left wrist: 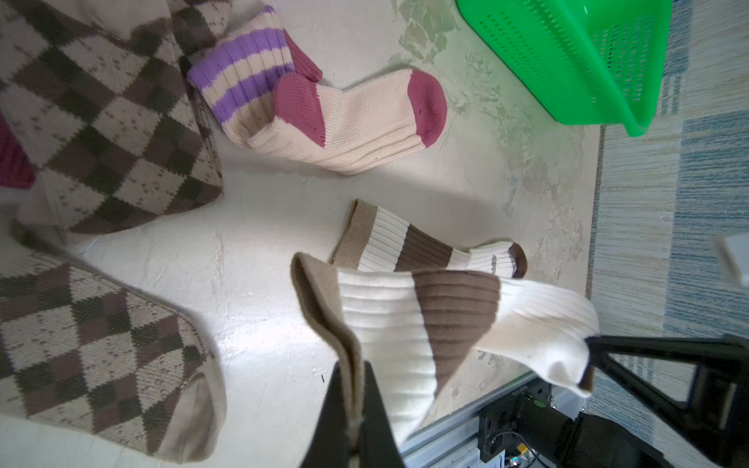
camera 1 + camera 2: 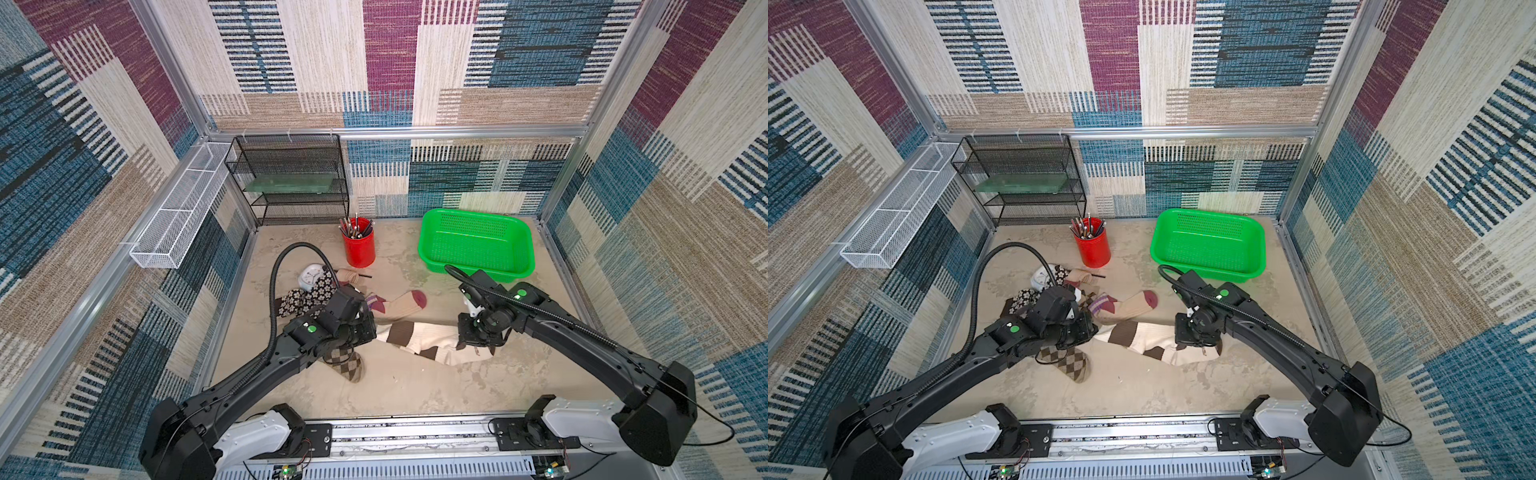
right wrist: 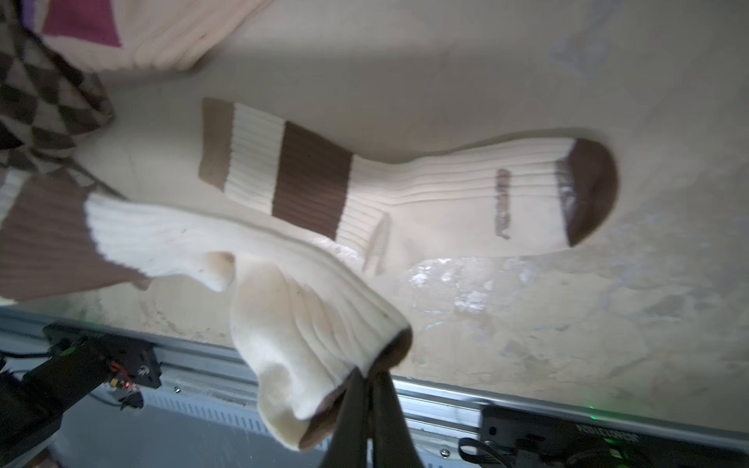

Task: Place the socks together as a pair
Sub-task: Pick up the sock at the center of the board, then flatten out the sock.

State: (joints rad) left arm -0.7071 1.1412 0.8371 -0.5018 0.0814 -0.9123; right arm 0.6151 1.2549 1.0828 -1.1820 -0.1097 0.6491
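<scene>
The cream-brown sock [image 1: 385, 324] hangs stretched in the air above the table [image 2: 415, 386], between the two claws. The left gripper [image 1: 352, 377] is clenched on its tan cuff, and the right gripper [image 3: 367, 385] is clenched on its brown toe end. Its mate [image 3: 405, 190] lies flat on the table just beneath. The argyle socks [image 1: 101, 121] and the purple-striped sock [image 1: 344, 117] lie near the left gripper. The green basket [image 2: 478, 245] stands farther back.

The left arm [image 2: 249, 374] covers most of an argyle sock [image 2: 352, 366]. Print on the flat cream-brown sock [image 3: 425, 190] is too blurred to read.
</scene>
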